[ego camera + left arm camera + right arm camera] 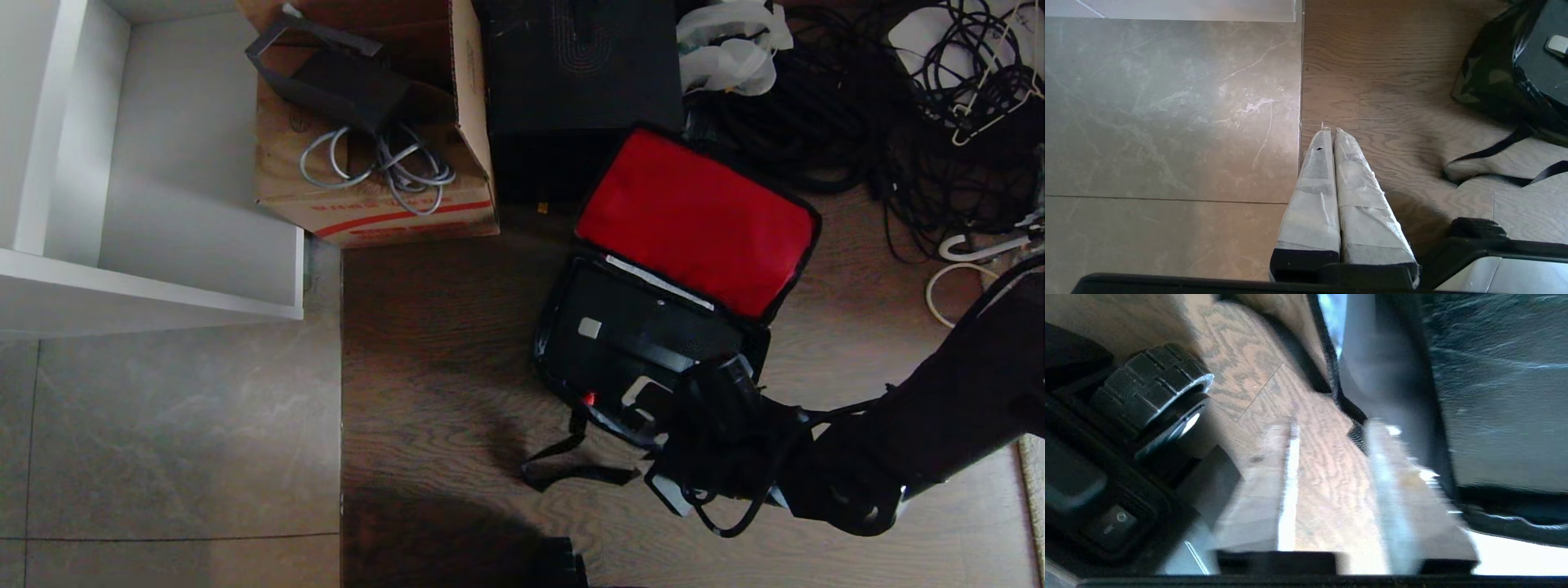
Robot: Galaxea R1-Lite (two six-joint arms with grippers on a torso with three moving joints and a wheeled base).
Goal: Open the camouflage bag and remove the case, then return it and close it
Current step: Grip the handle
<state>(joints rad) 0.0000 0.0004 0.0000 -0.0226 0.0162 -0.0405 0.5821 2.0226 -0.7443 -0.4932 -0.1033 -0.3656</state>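
The camouflage bag [694,212] lies open, red-lined lid back, the black case [629,335] inside. The right gripper [1331,457] hangs spread beside it; the left gripper [1329,132] is pressed together.

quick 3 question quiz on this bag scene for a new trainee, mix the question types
1. True or false: the camouflage bag lies on the wooden floor with its red-lined lid open.
2. Where is the case? A) on the white shelf B) inside the open bag C) in the cardboard box
3. Fill in: the left gripper hangs over the floor with its fingers pressed ____, while the right gripper is at the bag's near edge, fingers apart with nothing between them.

Key: 1 true; 2 B; 3 together
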